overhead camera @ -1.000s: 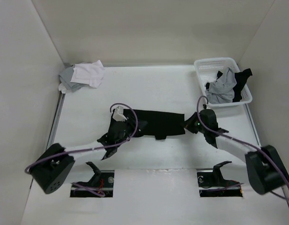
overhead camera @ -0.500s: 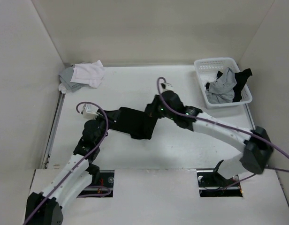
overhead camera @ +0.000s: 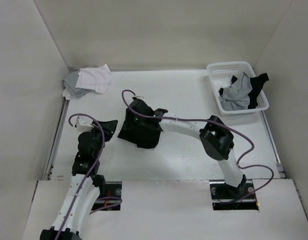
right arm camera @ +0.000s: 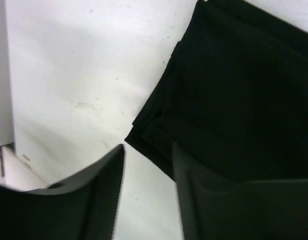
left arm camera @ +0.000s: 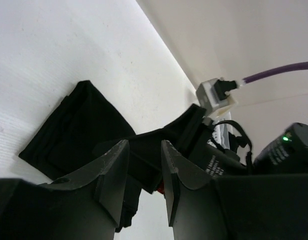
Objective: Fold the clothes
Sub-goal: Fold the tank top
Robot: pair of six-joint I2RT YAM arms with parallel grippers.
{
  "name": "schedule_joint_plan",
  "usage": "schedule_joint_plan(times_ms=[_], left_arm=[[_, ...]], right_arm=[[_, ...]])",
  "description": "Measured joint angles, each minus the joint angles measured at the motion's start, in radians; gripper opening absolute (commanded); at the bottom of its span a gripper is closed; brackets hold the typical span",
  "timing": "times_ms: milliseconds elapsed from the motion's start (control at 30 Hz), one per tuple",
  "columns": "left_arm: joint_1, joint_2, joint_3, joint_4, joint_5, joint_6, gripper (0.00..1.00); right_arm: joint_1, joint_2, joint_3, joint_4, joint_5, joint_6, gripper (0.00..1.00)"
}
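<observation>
Soft, even light fills the space between the white walls (overhead camera: 159,35). The worktop (overhead camera: 194,100) is bright without glare, and shadows around the black top (overhead camera: 139,132) are faint. The top is so dark that its folds barely register. In the wrist views the left pincer (left arm camera: 144,147) is a sharp silhouette and the right pincer (right arm camera: 148,149) a blurred one, and grey shade dims the worktop left of the top.
</observation>
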Motion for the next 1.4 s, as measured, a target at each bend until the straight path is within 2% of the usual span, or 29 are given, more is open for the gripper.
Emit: schedule_joint_plan(times_ms=[67,100,200,233,333,467,533,633,700,833,1067,1167,1300,1400], left_arm=[[-0.018,0.014,0.000,-0.006,0.004,0.003,0.31],[-0.033,0.026,0.000,-0.005,0.000,0.004,0.31],[-0.116,0.094,0.000,0.010,-0.030,0.012,0.32],[-0.155,0.133,0.000,0.018,-0.050,0.018,0.34],[-0.268,0.255,-0.001,0.026,-0.108,0.026,0.47],[-0.357,0.315,-0.029,0.043,-0.173,0.019,0.46],[-0.366,0.328,-0.031,0.073,-0.198,0.017,0.40],[-0.366,0.385,-0.026,0.166,-0.228,0.013,0.26],[-0.357,0.465,-0.018,0.230,-0.237,0.011,0.22],[-0.325,0.618,-0.032,0.333,-0.237,0.000,0.23],[-0.208,0.742,-0.174,0.600,-0.172,-0.053,0.35],[-0.185,0.743,-0.185,0.649,-0.129,-0.063,0.49],[-0.184,0.608,-0.202,0.592,-0.113,-0.069,0.55],[-0.185,0.434,-0.205,0.482,-0.126,-0.078,0.58]], right_arm=[[0.000,-0.043,-0.057,0.034,-0.014,0.000,0.54],[-0.001,-0.087,-0.116,0.059,-0.015,0.000,0.48],[-0.016,-0.260,-0.298,0.113,-0.016,-0.001,0.04],[-0.027,-0.317,-0.348,0.132,-0.016,-0.002,0.00],[-0.064,-0.444,-0.470,0.209,-0.006,-0.014,0.00],[-0.080,-0.515,-0.612,0.295,0.019,-0.039,0.03],[-0.073,-0.506,-0.647,0.306,0.019,-0.045,0.03],[-0.072,-0.454,-0.645,0.331,0.010,-0.055,0.03],[-0.079,-0.399,-0.620,0.352,-0.001,-0.060,0.03],[-0.116,-0.287,-0.591,0.409,-0.028,-0.061,0.03],[-0.158,-0.184,-0.590,0.456,-0.061,-0.039,0.05],[-0.158,-0.184,-0.590,0.476,-0.069,-0.037,0.12],[-0.158,-0.209,-0.611,0.483,-0.076,-0.036,0.34],[-0.158,-0.257,-0.631,0.481,-0.080,-0.039,0.42]])
